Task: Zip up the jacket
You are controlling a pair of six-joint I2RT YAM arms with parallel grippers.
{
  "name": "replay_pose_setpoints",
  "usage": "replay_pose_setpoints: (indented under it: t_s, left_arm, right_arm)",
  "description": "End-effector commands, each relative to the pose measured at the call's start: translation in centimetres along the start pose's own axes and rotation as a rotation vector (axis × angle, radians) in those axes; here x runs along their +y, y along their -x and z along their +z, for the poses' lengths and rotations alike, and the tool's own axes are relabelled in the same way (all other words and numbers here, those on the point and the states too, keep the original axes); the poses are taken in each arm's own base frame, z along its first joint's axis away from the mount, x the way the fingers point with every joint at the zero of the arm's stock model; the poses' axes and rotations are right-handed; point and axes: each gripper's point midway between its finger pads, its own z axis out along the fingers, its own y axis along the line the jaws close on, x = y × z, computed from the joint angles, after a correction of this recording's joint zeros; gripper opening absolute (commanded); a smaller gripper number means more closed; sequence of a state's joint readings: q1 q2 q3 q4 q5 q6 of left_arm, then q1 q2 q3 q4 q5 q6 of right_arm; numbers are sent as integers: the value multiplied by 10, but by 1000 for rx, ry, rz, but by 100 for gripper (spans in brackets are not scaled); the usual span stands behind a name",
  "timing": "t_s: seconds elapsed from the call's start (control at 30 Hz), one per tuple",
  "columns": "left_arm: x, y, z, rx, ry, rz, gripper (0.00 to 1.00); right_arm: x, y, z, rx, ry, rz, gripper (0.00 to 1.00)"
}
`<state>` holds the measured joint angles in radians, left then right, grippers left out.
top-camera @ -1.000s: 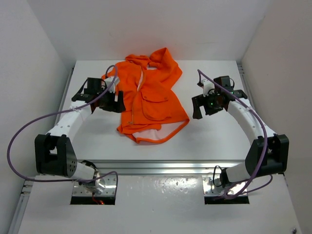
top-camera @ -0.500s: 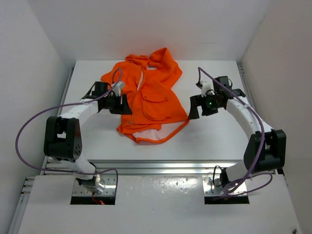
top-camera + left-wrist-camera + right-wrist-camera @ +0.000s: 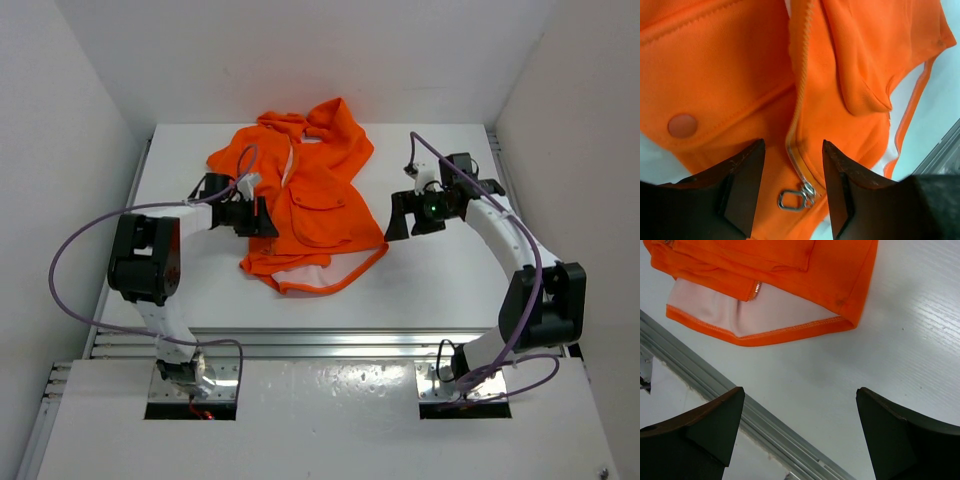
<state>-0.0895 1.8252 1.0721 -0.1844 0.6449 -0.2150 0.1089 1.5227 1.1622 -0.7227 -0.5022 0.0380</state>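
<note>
The orange jacket (image 3: 310, 195) lies spread on the white table, hood at the back, pale lining showing at the near hem. My left gripper (image 3: 262, 220) is open over the jacket's lower left front. In the left wrist view its fingers (image 3: 745, 185) straddle the zipper (image 3: 801, 75), with the silver slider and ring pull (image 3: 796, 199) between them, not gripped. My right gripper (image 3: 396, 226) is open and empty just right of the jacket's right hem. In the right wrist view it (image 3: 800, 392) hovers over bare table, with the jacket's hem and lining (image 3: 765, 315) ahead.
The white table (image 3: 440, 280) is walled on three sides. An aluminium rail (image 3: 340, 340) runs along its near edge and also shows in the right wrist view (image 3: 755, 425). A flap pocket (image 3: 320, 200) and a snap button (image 3: 682, 125) sit on the jacket's front.
My left gripper has swung right from beside the jacket onto its lower left front, over the zipper pull. My right gripper has shifted slightly left toward the jacket's hem.
</note>
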Motion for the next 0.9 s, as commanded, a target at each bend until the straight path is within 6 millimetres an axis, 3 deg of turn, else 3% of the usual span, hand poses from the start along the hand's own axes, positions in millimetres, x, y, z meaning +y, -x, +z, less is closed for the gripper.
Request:
replay_pose_setpoints:
  t_s: [0.0, 0.1, 0.23, 0.5, 0.6, 0.7, 0.87]
  left_arm:
    - [-5, 33, 6, -80, -53, 45, 55]
    - [-14, 37, 8, -81, -118, 50, 49]
    - [-31, 25, 9, -47, -241, 55, 44]
    - [-38, -6, -2, 0, -302, 48, 36]
    - [-31, -22, 1, 28, -279, 24, 36]
    - [-29, -23, 1, 31, -266, 36, 36]
    - [-36, -18, -1, 26, -302, 32, 19]
  right_arm:
    - [4, 17, -8, -37, 18, -7, 93]
    - [4, 17, -9, -35, 26, -11, 93]
    - [4, 14, -7, -24, 27, -9, 93]
    - [4, 19, -5, -31, 41, -1, 93]
    - [7, 23, -5, -45, 59, 5, 93]
    - [11, 27, -3, -48, 75, 6, 93]
    - [26, 30, 3, -44, 114, -1, 90]
